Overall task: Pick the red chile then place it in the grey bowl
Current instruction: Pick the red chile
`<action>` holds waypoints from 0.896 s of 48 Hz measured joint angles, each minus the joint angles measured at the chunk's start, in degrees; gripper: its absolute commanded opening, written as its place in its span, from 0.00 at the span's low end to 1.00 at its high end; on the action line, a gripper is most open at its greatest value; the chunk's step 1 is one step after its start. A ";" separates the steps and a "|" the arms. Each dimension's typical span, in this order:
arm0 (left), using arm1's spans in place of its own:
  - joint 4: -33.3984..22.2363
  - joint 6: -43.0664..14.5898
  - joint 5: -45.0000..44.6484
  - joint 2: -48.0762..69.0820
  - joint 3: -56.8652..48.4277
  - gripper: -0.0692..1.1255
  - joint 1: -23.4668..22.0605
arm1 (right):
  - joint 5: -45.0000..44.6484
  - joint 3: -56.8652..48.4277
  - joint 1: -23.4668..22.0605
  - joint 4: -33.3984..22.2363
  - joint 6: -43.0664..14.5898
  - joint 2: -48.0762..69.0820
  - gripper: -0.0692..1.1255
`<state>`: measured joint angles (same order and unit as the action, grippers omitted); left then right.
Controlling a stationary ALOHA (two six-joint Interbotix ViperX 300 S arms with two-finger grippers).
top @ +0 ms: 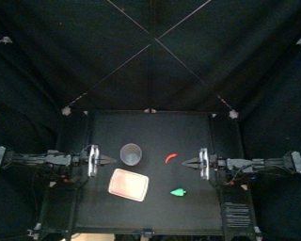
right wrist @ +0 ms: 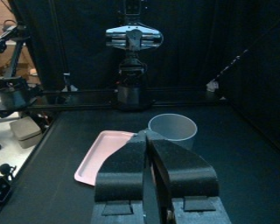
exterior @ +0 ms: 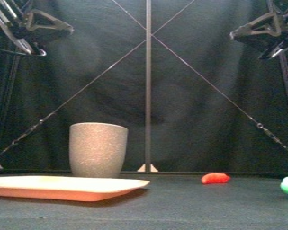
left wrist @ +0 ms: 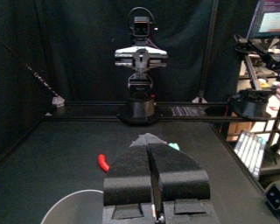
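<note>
Red chile (top: 172, 157) lies on surface (top: 153, 127), just right of upright grey cup (top: 131, 152), not touching. Pink tray (top: 129, 184) and green toy (top: 180, 191) lie nearer front. Left claw (left wrist: 153, 144) and right claw (right wrist: 150, 140): jaws together, empty, raised at sides.

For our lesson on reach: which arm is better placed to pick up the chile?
Probably the right: the chile lies nearer the right gripper, while the grey cup stands between it and the left gripper.
</note>
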<state>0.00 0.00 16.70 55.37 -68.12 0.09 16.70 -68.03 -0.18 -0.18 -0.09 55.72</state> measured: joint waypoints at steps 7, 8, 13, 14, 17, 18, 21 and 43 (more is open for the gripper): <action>0.00 0.00 -0.26 0.53 -1.14 0.03 1.23 | -4.66 0.09 -1.41 2.02 -1.67 -5.80 0.11; 0.00 0.00 -0.26 0.70 -1.23 0.03 1.41 | -6.15 0.44 -1.93 2.37 -1.58 -7.12 0.12; 0.00 0.00 -0.35 1.23 -1.49 0.03 1.67 | -14.68 3.16 -5.19 2.72 -1.85 -14.33 0.13; 0.00 0.00 -0.35 1.23 -1.58 0.03 1.67 | -16.08 3.78 -5.89 2.64 -1.76 -15.64 0.14; 0.00 0.00 -0.35 1.32 -1.76 0.03 1.67 | -21.27 6.24 -8.09 2.20 -1.32 -19.42 0.14; 0.00 0.00 -0.44 1.32 -1.76 0.03 1.76 | -22.59 7.03 -8.61 1.93 -1.14 -20.30 0.15; 0.00 0.00 -0.62 1.32 -1.76 0.03 1.76 | -26.81 9.58 -10.28 0.62 -0.97 -23.29 0.16; 0.00 0.00 -2.46 1.41 -2.02 0.03 3.08 | -39.73 18.72 -14.59 -7.65 -0.70 -39.29 0.84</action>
<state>0.00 0.00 14.24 56.78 -70.14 3.16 -23.03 -49.31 -14.77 -7.82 -0.79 16.44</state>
